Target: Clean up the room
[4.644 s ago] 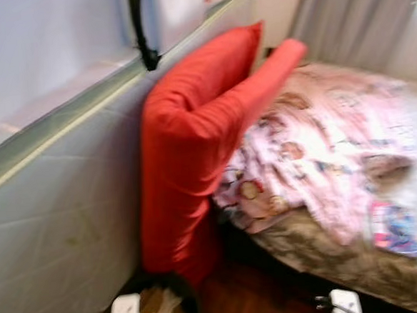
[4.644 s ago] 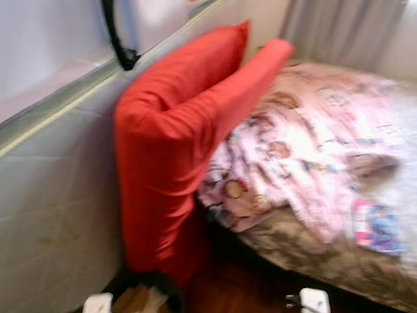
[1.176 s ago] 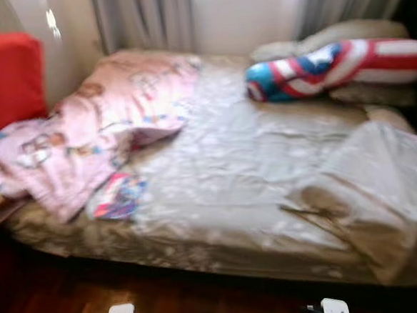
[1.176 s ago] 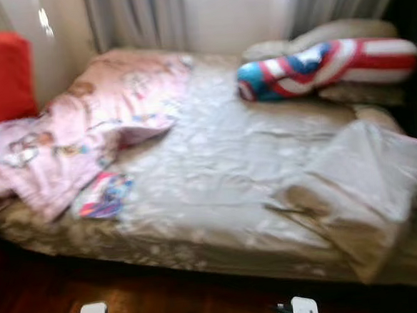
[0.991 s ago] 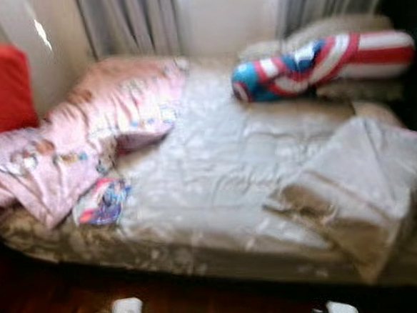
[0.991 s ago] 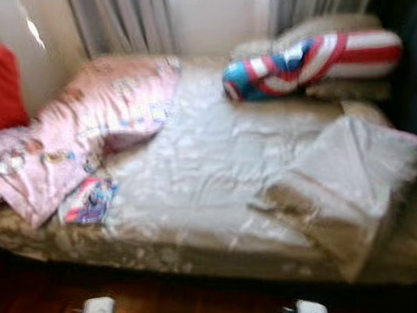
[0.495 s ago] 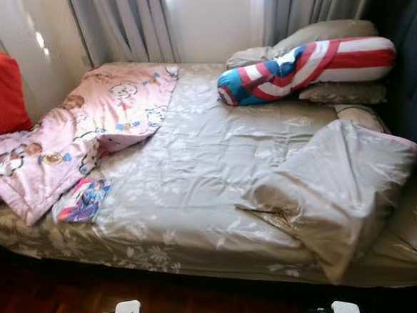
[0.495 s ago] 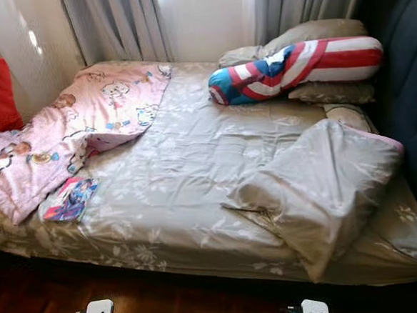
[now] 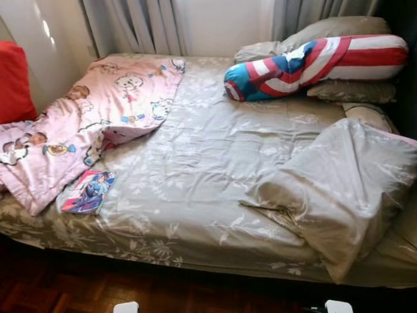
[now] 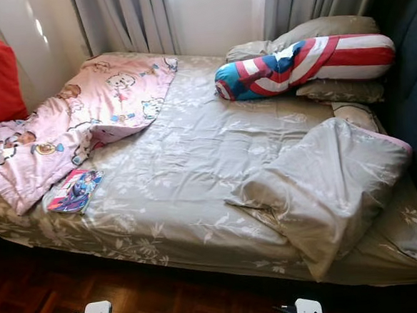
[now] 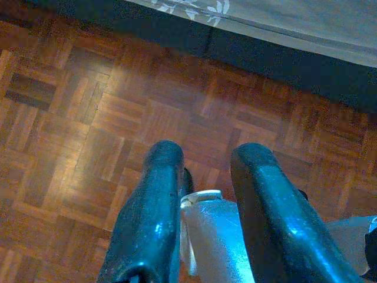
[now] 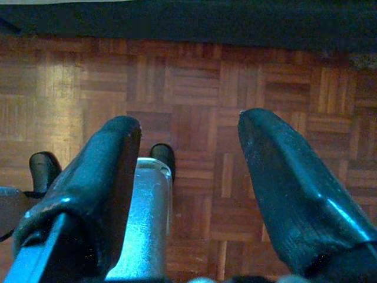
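Bed spans the view; pink blanket lies crumpled at its left end, striped bolster lengthwise across the right. Both end effectors hang open, empty, above parquet.

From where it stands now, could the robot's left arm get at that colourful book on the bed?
Probably not yet. The book lies uncovered near the bed's front edge, but the left pincer hangs low over the floor; it must step closer.

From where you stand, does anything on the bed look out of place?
Yes. The pink blanket lies crumpled, hanging over the bed's left edge; a colourful book lies loose beside it, and the grey duvet is bunched at the right.
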Robot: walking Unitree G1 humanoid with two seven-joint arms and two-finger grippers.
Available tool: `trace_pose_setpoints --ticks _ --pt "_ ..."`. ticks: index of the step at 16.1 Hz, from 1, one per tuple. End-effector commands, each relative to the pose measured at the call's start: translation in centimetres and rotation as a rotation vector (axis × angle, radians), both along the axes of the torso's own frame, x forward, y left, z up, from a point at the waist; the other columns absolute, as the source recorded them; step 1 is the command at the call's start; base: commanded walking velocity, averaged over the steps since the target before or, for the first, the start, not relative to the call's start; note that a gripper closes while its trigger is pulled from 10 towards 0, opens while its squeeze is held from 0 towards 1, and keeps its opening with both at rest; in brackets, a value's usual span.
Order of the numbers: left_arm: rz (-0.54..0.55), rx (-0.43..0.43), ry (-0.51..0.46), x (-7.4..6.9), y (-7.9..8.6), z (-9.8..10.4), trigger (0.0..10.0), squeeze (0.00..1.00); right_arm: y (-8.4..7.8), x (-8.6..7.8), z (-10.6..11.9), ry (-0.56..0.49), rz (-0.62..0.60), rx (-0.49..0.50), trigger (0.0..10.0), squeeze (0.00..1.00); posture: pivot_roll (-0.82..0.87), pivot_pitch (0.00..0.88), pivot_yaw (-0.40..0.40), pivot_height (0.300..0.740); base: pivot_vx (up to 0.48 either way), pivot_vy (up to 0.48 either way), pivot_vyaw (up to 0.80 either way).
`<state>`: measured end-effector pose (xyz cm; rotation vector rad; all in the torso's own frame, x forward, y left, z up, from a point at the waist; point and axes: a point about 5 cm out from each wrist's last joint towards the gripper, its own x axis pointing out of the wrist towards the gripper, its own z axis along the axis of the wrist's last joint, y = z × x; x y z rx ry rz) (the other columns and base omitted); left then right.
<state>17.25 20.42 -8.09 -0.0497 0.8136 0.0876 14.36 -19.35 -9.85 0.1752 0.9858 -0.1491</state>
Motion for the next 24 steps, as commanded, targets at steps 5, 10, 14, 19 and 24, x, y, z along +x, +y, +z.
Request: trace_pose_setpoints --ticks 5,10,14,19,24 --pt "0.022 -0.003 0.007 -0.15 0.03 -0.09 10.0 0.0 -0.25 0.14 0.06 0.007 -0.002 -0.004 10.0 0.0 0.04 0.061 -0.051 0.74 0.0 0.0 -0.74" --pt "0.022 -0.002 0.003 -0.1 -0.08 -0.07 10.0 0.0 -0.28 0.16 0.06 0.011 0.002 -0.004 10.0 0.0 0.04 0.064 -0.052 0.74 0.0 0.0 -0.74" --pt "0.01 0.02 0.003 -0.04 -0.01 -0.03 10.0 0.0 -0.28 0.18 0.06 0.012 0.006 -0.003 10.0 0.0 0.04 0.065 -0.052 0.74 0.0 -0.184 -0.74" --pt "0.015 0.014 0.01 -0.11 -0.13 -0.11 10.0 0.0 -0.26 0.2 0.07 0.012 0.01 -0.003 10.0 0.0 0.04 0.068 -0.053 0.74 0.0 -0.058 -0.74" --pt "0.02 0.018 0.012 -0.25 -0.05 -0.15 10.0 0.0 -0.28 0.21 0.08 0.01 0.009 -0.003 10.0 0.0 0.04 0.069 -0.054 0.74 0.0 0.0 -0.59"
